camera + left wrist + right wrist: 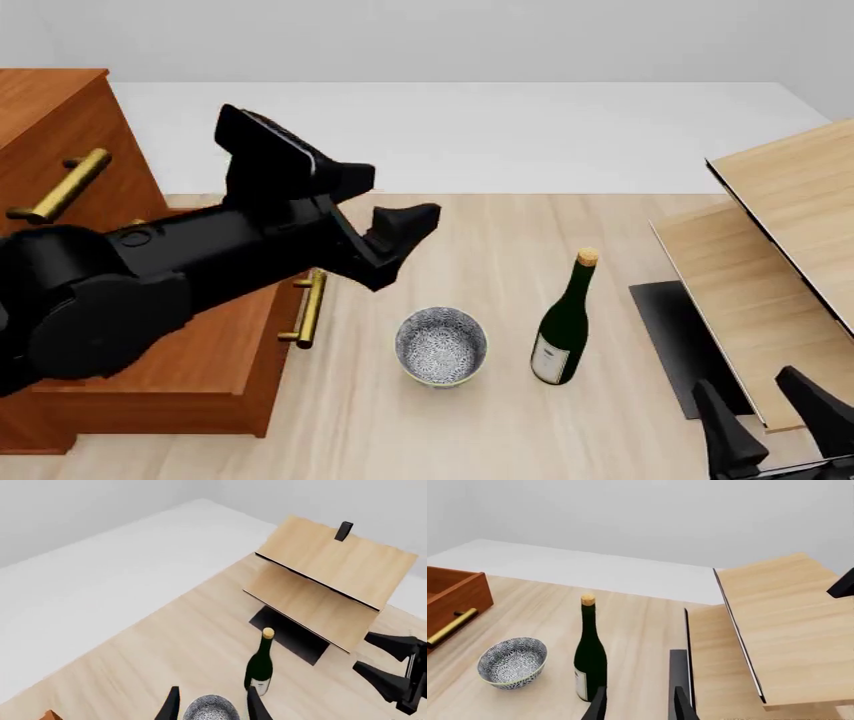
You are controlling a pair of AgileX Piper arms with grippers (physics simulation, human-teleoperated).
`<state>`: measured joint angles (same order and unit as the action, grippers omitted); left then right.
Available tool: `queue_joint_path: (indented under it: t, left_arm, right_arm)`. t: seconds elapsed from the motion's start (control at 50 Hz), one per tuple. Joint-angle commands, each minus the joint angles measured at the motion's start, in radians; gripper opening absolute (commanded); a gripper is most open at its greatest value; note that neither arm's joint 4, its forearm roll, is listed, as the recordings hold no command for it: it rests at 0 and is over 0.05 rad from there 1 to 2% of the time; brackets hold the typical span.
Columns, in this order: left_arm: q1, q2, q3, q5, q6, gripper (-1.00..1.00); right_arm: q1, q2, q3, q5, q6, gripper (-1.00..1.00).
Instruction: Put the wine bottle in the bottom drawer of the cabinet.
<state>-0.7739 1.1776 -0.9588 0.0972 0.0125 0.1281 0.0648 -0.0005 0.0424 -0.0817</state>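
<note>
The wine bottle (563, 330) stands upright on the table (507, 240), just to the right of the speckled bowl (441, 346) and apart from it. My left gripper (400, 245) hangs above the table, up beyond the bowl, jaws apart and holding nothing. My right gripper (781, 420) sits low at the near right corner, jaws apart too, well clear of the bottle.

Only the front view shows much of the cabinet (54, 130), with the bottom drawer (214, 340) pulled out (its brass handle (310, 308) faces the bowl). My right wrist view catches just the drawer's corner; my left wrist view shows the slanted pale panels (333, 585) and the dark mat (290, 635) beneath them.
</note>
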Motion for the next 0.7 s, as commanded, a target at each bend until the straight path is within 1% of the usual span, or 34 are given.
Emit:
queue_joint_path:
  t: [0.02,0.06,0.12,0.2,0.3,0.44,0.46,0.7]
  left_arm:
    - [-0.029,0.116,-0.122,0.030,0.013,1.00]
    - [-0.043,0.127,-0.139,0.031,0.028,1.00]
    - [-0.040,0.158,-0.181,0.043,0.032,1.00]
    - [-0.042,0.183,-0.202,0.046,0.050,1.00]
    - [-0.073,0.226,-0.229,0.053,0.066,1.00]
    - [-0.104,0.268,-0.283,0.069,0.067,1.00]
    - [-0.108,0.273,-0.288,0.067,0.076,1.00]
    - [-0.154,0.334,-0.351,0.082,0.077,1.00]
  right_arm:
    - [-0.004,-0.011,0.000,0.013,-0.002,1.00]
    - [-0.005,-0.012,0.000,0.013,-0.001,1.00]
    - [-0.006,-0.007,0.000,0.008,-0.002,1.00]
    - [-0.006,-0.015,0.000,0.015,-0.004,1.00]
    - [-0.008,-0.025,0.000,0.025,-0.005,1.00]
    - [-0.005,-0.020,0.000,0.024,-0.006,1.00]
    - [-0.007,-0.019,0.000,0.024,-0.006,1.00]
    - [-0.002,-0.003,0.000,0.016,-0.005,1.00]
